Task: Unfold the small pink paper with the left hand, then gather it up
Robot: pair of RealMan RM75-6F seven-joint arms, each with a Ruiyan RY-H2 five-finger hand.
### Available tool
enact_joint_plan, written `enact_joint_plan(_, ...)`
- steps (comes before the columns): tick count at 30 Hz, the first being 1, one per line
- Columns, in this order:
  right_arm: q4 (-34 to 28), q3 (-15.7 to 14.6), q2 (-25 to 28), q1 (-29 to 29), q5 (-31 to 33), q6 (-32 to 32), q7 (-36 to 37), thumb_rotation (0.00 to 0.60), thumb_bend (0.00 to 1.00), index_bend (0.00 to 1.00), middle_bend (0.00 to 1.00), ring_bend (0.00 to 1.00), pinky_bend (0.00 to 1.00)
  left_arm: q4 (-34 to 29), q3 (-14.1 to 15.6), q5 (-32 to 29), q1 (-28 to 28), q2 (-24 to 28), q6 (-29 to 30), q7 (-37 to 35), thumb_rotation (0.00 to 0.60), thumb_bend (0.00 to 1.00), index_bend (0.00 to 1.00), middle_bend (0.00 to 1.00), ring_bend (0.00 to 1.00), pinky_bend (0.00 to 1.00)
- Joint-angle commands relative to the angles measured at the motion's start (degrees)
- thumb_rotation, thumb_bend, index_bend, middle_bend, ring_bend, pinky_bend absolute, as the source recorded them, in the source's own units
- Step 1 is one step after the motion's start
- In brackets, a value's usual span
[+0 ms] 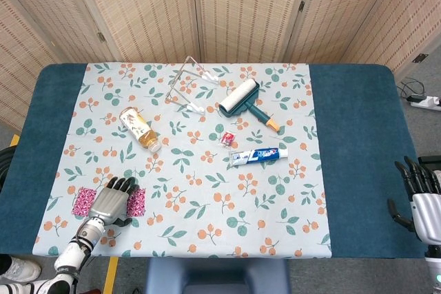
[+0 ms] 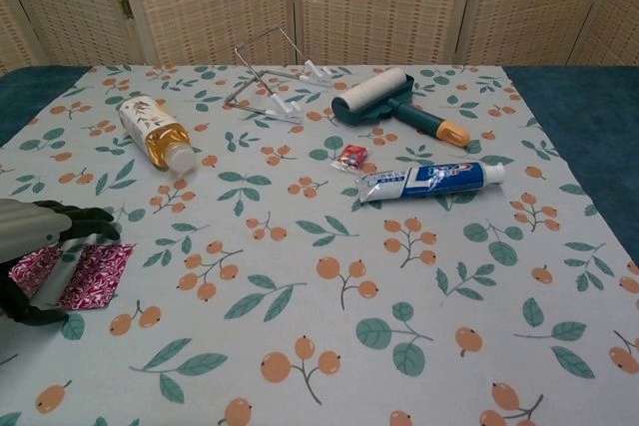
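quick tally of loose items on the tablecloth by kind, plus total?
Pink paper: 1, under the left hand
Bottle: 1
Wire rack: 1
Lint roller: 1
Toothpaste tube: 1
Small red packet: 1
Total: 6

Pink patterned paper (image 2: 95, 272), floral tablecloth (image 2: 329, 236)

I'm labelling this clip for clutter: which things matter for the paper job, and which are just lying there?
Job:
pink paper
left hand, resting on it

Lying about:
bottle
lint roller
toothpaste tube
small red packet
wire stand
right hand, idle
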Motion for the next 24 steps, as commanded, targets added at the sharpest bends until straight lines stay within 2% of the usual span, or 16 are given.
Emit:
enact_joint_plan(1, 0.03, -0.01, -0.01, 0.0, 0.0, -0.01, 0.07, 0.6, 0.46, 0.0, 0.0, 0.0, 0.0, 0.04, 0.34, -0.55, -0.22, -0.2, 0.38, 0.45, 0.504, 0.29, 0.14, 0.0, 0.0, 0.0)
enact_joint_plan(7, 0.02, -0.01, -0.07, 0.0, 0.0, 0.02, 0.01, 0.6, 0.46, 0.0, 0.0, 0.0, 0.0, 0.21, 0.72, -0.81, -0.5, -0.5, 0.75, 0.05, 0.523, 0.29, 0.15, 0.0, 0.0, 0.0)
enact_joint_plan(13, -0.04, -0.02, -0.08, -0.08, -0.03, 0.19, 0.0, 0.6, 0.46, 0.0, 0.0, 0.0, 0.0, 0.98, 1.08, 0.18, -0.32, -1.1, 1.5, -1.09, 0.594, 0.3, 0.19, 0.0, 0.0, 0.0)
enact_joint_plan(24, -0.12, -0.03, -0.06, -0.2, -0.04, 0.38, -0.05, 0.6, 0.46, 0.0, 0.0, 0.0, 0.0, 0.25, 1.92, 3.87, 0.86, -0.34, 3.91, -3.45, 0.596, 0.3, 0.22, 0.0, 0.0, 0.0)
